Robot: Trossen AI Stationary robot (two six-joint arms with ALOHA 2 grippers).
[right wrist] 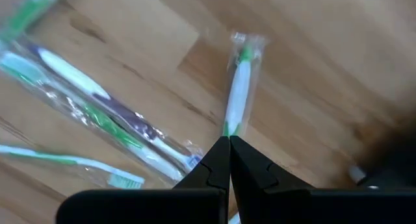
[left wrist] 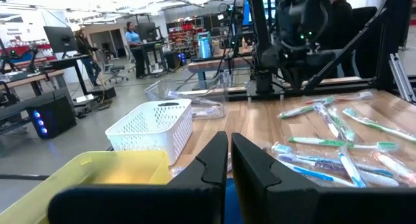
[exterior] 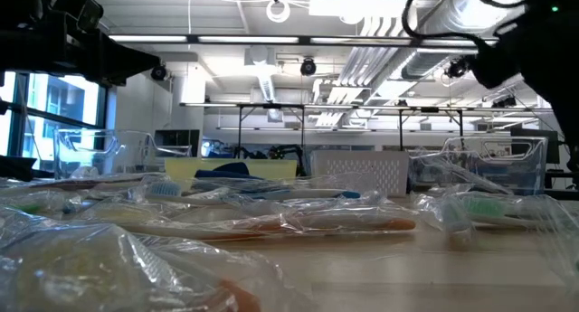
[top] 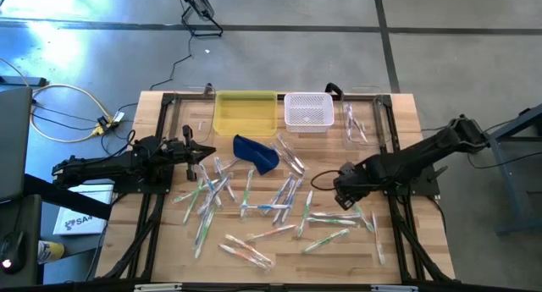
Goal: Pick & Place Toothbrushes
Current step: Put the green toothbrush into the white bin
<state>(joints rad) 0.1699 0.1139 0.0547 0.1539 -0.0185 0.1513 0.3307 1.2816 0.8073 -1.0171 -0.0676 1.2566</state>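
Observation:
Many wrapped toothbrushes (top: 273,199) lie scattered flat on the wooden table, white or clear with green, blue and orange accents; they also show in the low view (exterior: 298,223) and the left wrist view (left wrist: 338,143). My right gripper (top: 339,190) hovers over the right part of the pile, shut, with a green-and-white toothbrush (right wrist: 239,87) on the table below its fingertips (right wrist: 229,141). My left gripper (top: 203,152) is held level left of the dark blue pouch (top: 257,154). It is shut (left wrist: 229,141) and holds nothing. My right gripper holds nothing between the tips of the two shut fingers. The brush lies flat on the table beneath the fingers, its head end (right wrist: 246,52) pointing away.
Along the far edge stand a yellow bin (top: 246,112), a white perforated basket (top: 307,110) and clear bins on the left (top: 190,114) and right (top: 360,123). The black frame rails (top: 394,148) run along both sides. Bare wood lies at the near edge.

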